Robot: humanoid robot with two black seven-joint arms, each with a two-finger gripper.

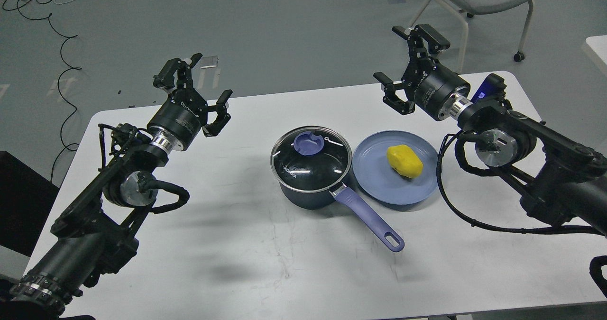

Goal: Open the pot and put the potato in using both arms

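Yellow potato (404, 161) lies on a blue plate (379, 187) just right of the lidded pot (310, 168) on the bench (237, 263). Left end effector (193, 83) and right end effector (411, 57) hover open.

Glossy glass lid (310, 161); matt plastic plate (379, 187).

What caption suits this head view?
Both open grippers, left and right, above a lidded pot and plated potato.
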